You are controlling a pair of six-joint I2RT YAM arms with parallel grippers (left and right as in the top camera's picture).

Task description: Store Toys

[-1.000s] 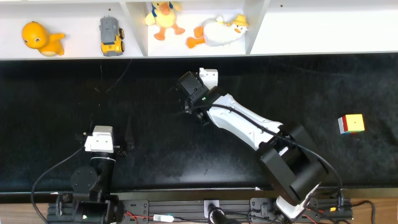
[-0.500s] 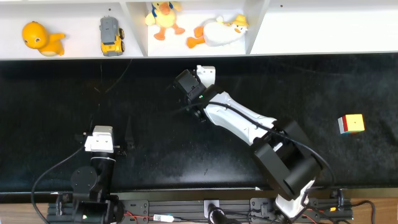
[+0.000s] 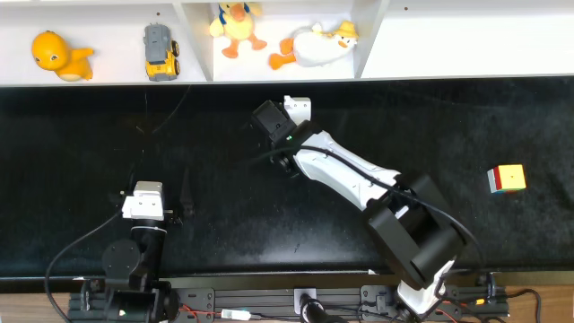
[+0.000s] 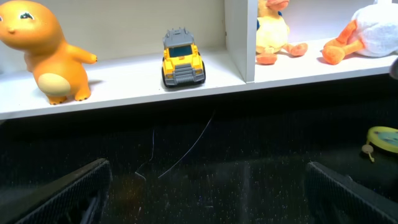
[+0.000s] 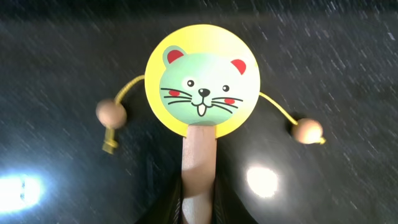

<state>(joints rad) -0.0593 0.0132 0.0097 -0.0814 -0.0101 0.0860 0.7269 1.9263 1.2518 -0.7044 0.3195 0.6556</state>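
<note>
So the rattle drum (image 5: 202,78), a round one with a yellow rim and a green cat face with red ears and whiskers, was sitting in the right claw (image 5: 199,200). The claw was clamped narrow on the drum's wooden handle (image 5: 199,155), with the face pointing up at the wrist camera. Its two wooden beads (image 5: 111,114) hung out on yellow strings, one to each side of the disc. The dark worktop (image 3: 90,135) was right under it, but honestly it was impossible to tell whether the drum touched the surface or sat just above it. From overhead, the right arm reached across from its base to around the middle of the worktop, fairly near the white shelf (image 3: 377,67) along the far edge. The left wrist camera caught the drum's disc low down off to one side, in front of the shelf. The left claw (image 4: 205,199) was spread wide and held nothing, parked close to its own base and well apart from the drum. On the shelf, the left compartment had an orange figure (image 4: 46,53) standing upright and a yellow truck (image 4: 182,57) beside it. The next compartment, past the divider, had a yellow duck plush (image 3: 238,27) sitting up and a white duck plush (image 3: 314,45) lying on its side. A colour cube (image 3: 507,178) sat way over on the right side of the worktop, well apart from both arms.
</note>
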